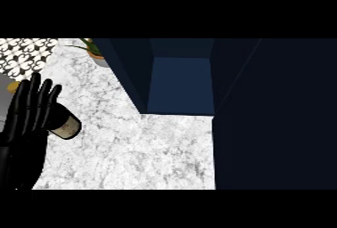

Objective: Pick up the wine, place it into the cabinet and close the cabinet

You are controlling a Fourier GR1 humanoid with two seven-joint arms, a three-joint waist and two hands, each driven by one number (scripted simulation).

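At frame left, the open left robot hand (30,109) hid the wine (66,126); a blind grasp risked toppling it.

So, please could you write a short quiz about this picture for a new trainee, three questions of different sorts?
1. True or false: the wine bottle already stands inside the cabinet.
2. Multiple choice: what stands at the far edge of the counter, left of the cabinet? A) a potted plant B) a kettle C) a toaster
3. Fill in: the left hand shows at the view's ____ edge, fingers straight and pointing up.

Key
1. False: it is on the counter, partly behind the left hand, and the cabinet is open.
2. A, the potted plant.
3. Left.
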